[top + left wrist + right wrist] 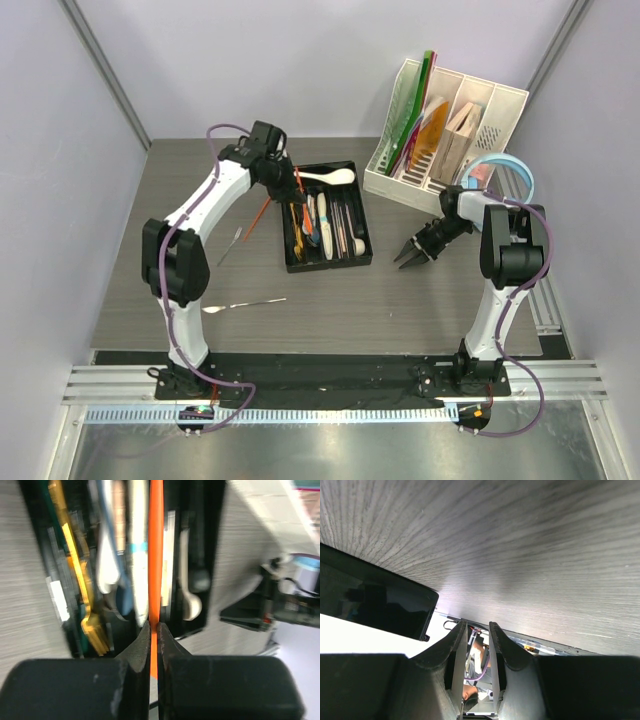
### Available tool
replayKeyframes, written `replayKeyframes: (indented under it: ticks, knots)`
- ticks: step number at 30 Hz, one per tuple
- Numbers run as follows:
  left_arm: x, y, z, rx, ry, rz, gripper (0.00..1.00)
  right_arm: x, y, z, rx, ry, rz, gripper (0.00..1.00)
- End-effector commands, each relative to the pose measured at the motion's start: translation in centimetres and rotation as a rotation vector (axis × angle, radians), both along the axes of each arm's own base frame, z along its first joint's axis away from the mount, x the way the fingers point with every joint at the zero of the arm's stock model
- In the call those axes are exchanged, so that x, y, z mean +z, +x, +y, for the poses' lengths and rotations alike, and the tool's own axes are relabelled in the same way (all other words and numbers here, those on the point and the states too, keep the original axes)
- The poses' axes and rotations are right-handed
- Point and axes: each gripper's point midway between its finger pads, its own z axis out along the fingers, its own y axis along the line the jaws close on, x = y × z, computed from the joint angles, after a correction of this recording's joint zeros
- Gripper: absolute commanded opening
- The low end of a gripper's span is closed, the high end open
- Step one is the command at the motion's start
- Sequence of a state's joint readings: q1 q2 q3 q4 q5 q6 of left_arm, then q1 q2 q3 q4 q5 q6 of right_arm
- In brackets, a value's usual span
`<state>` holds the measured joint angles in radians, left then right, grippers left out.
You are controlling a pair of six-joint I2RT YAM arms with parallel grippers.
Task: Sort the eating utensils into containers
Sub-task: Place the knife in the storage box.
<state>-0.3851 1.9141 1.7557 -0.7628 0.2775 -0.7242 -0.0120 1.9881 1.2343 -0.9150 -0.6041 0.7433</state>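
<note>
Currently left claw [154,627] clamps a slim orange chopstick [156,555] near its middle, over the shallow black plastic cutlery tray [328,266], at its 11 o'clock corner. Right claw [405,260] hangs at the tray's 3 o'clock, jaws parted, empty. Risk: the stick pivots on release and lands crosswise.

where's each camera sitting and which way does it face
top external: above, behind the robot, looking down at table; left arm and right arm show.
left wrist: looks along left gripper, shut on orange chopstick, over black tray.
right wrist: looks past open right gripper at wood-grain table.
shared: top and left wrist both show tray and chopstick.
</note>
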Motion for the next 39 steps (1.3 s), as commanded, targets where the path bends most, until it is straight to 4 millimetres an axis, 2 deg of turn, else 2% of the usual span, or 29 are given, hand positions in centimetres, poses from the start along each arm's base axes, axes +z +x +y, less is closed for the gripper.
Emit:
replayKeyframes:
  ticks: [1, 5, 10, 20, 26, 29, 30, 31, 35, 39]
  knots:
    - [-3.3, -1.8, 2.8, -0.028, 0.169, 0.143, 0.0, 0.2, -0.2, 0.3, 0.002, 0.008, 0.028, 0.3]
    - [-5.3, -2.8, 3.4, -0.029, 0.204, 0.205, 0.0, 0.0, -0.3, 0.3, 0.001, 0.008, 0.037, 0.3]
    - [-8.9, -4.4, 3.7, -0.046, 0.23, 0.322, 0.0, -0.2, -0.5, 0.4, 0.003, 0.009, 0.045, 0.3]
    - [-12.0, -4.6, 3.5, -0.096, 0.241, 0.373, 0.0, -0.3, -0.5, 0.3, 0.002, 0.008, 0.048, 0.3]
    - [-11.9, -3.6, 3.8, -0.111, 0.278, 0.336, 0.0, -0.3, -0.5, 0.3, -0.002, 0.005, 0.049, 0.3]
    - [-12.8, -3.4, 3.8, -0.119, 0.288, 0.364, 0.01, -0.3, -0.5, 0.3, -0.002, 0.005, 0.049, 0.3]
    - [-13.4, -3.7, 4.0, -0.12, 0.298, 0.395, 0.02, -0.3, -0.5, 0.3, -0.001, 0.004, 0.049, 0.3]
    - [-13.4, -3.7, 3.8, -0.123, 0.297, 0.395, 0.1, -0.2, -0.4, 0.3, -0.001, 0.004, 0.047, 0.3]
    - [-12.6, -3.1, 4.3, -0.099, 0.315, 0.353, 0.23, -0.2, -0.4, 0.3, -0.001, 0.003, 0.047, 0.3]
    - [-10.5, -2.1, 4.8, -0.073, 0.339, 0.27, 0.25, -0.2, -0.4, 0.3, -0.004, 0.004, 0.047, 0.3]
